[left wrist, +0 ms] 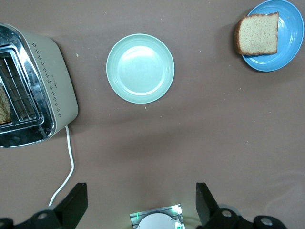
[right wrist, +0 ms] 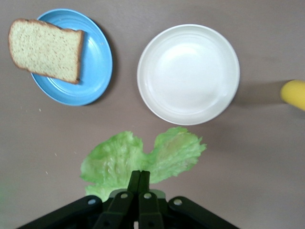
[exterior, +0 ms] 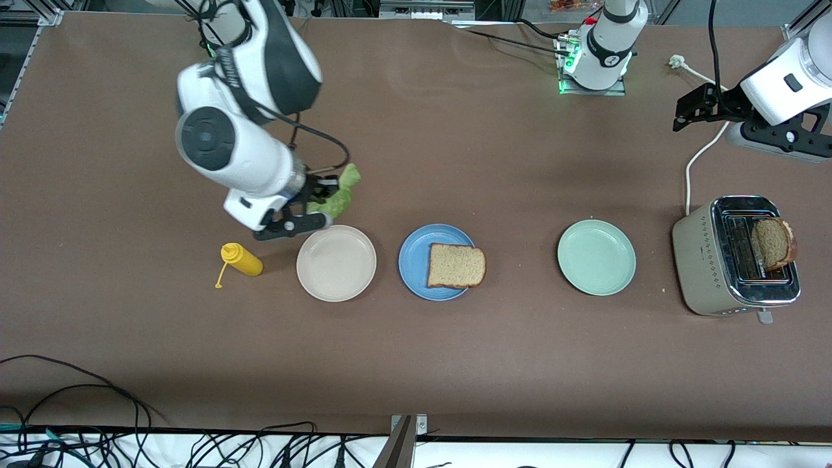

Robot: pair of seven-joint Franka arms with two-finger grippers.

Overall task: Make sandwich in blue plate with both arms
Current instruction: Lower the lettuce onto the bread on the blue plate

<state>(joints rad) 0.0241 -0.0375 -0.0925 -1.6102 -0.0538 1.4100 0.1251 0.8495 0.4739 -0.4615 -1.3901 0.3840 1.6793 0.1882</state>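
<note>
Right gripper (right wrist: 138, 183) pinching my lettuce leaf (right wrist: 143, 160) above the table by the beige plate (exterior: 336, 262); left gripper (left wrist: 140, 202) spread wide, waiting. Bread slice (exterior: 456, 266) on blue plate (exterior: 414, 260).

White arms (exterior: 227, 140), blk joints, cables

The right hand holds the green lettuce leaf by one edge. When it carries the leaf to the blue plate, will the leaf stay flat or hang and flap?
Probably it hangs. The lettuce leaf is thin and crinkled, pinched at one edge by the right hand, so it likely droops. It looks light, so it may land folded on the bread slice.
</note>
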